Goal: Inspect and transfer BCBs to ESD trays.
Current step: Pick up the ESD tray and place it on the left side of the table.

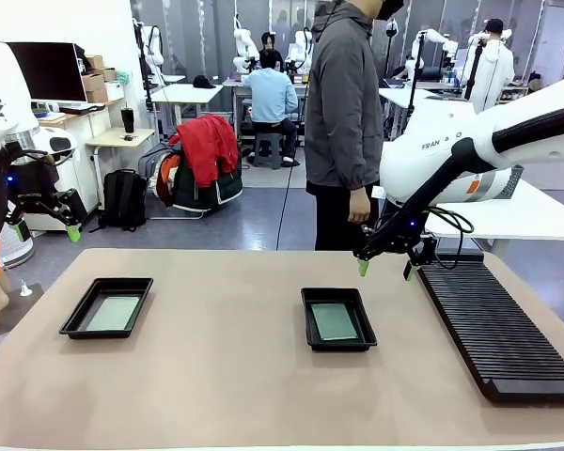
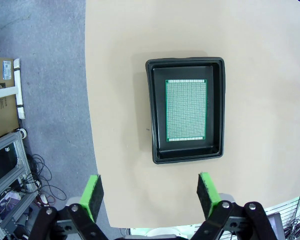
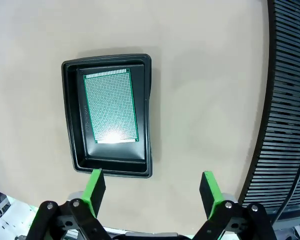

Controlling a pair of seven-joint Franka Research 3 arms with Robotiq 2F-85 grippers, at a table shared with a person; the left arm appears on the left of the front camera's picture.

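Trays, two of them, lie on the tan table point(image 1: 226, 376), each with one green board flat on its floor, so two boards in all. The left tray point(image 1: 107, 306) with its board point(image 1: 113, 313) lies below and ahead of the left tool point(image 1: 45, 228), which hangs off the table's left end with its green pads spread apart and nothing between them. In the left wrist view that same tray point(image 2: 186, 110) and board point(image 2: 186, 111) lie ahead of the pads, square to the camera, which I judge suits an inspecting look from above. The middle tray point(image 1: 339, 318) with its board point(image 1: 335, 321) lies below the right tool point(image 1: 385, 268), a little to that tool's left; the right wrist view shows the tray point(image 3: 108, 115) and board point(image 3: 110, 106) ahead of its left pad. That tool also stands wide apart and empty. One long black ribbed rack point(image 1: 501, 331) lies on its other side, its slots apparently empty. Each board lies flat inside a raised rim, which likely keeps it from sliding. One person point(image 1: 344, 122) stands beyond the table's far edge, a hand hanging near the right tool.
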